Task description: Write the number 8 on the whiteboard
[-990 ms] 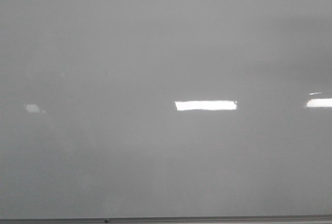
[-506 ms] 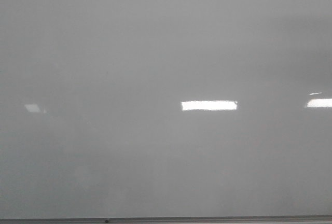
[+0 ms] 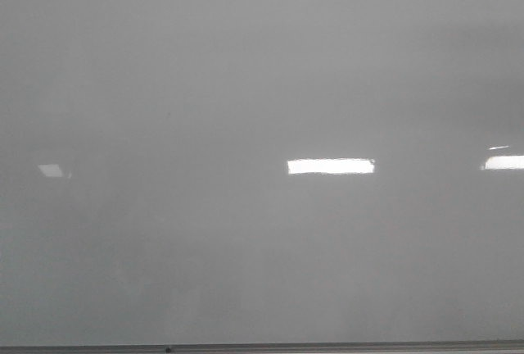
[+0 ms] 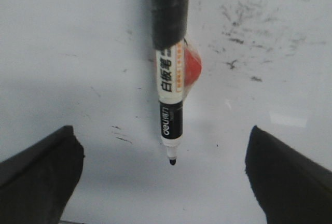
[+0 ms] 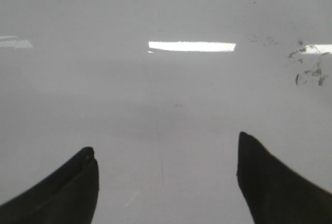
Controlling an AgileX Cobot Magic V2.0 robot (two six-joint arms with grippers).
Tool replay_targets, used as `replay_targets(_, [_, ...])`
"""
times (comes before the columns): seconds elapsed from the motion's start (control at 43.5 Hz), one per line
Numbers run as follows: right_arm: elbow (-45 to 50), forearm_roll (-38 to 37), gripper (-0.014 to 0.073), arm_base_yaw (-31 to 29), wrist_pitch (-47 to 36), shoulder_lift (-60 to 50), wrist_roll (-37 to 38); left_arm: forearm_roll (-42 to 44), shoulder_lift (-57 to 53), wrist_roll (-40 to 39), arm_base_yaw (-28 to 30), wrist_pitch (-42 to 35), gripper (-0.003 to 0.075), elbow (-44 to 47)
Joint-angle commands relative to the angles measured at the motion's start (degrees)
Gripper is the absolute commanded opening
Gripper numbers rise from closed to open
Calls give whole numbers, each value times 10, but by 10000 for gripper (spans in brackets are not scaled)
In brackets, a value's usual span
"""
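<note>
The whiteboard [image 3: 246, 83] fills the front view, glossy pale grey, and no number 8 shows on it in any view. Neither arm shows in the front view. In the left wrist view a black-and-white marker [image 4: 170, 105] is fixed with black tape above my left gripper [image 4: 161, 129]. Its uncapped black tip [image 4: 171, 161] points at the board [image 4: 78, 53], and contact cannot be told. The left fingers [image 4: 41, 172] stand wide apart and hold nothing. My right gripper [image 5: 166, 142] is open and empty over the board [image 5: 166, 99].
A thin grey frame edge [image 3: 327, 346] runs along the board's bottom. Bright rectangular light reflections [image 3: 331, 166] lie on the board. Old black smudges [image 4: 244, 22] mark the board near the marker, and more smudges [image 5: 308, 71] show in the right wrist view.
In the front view the faint patch of reflection at the left is about the same, and the middle reflection's left end has drawn slightly rightward. No mark has appeared.
</note>
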Motion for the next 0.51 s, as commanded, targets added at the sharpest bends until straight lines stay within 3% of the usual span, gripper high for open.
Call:
replay_targets(0.0, [-15,-3,573,3,-48,7,0,10,32,1,-5,-57,618,-24])
replay_targets(0.368, [-15,-3,573,3,-48,7,0,10,112,1,-5,-163,611,-25])
replay_targets(0.483, [-15,-3,573,3,-48,7,0,10,116,1,-5,-162,516,-25])
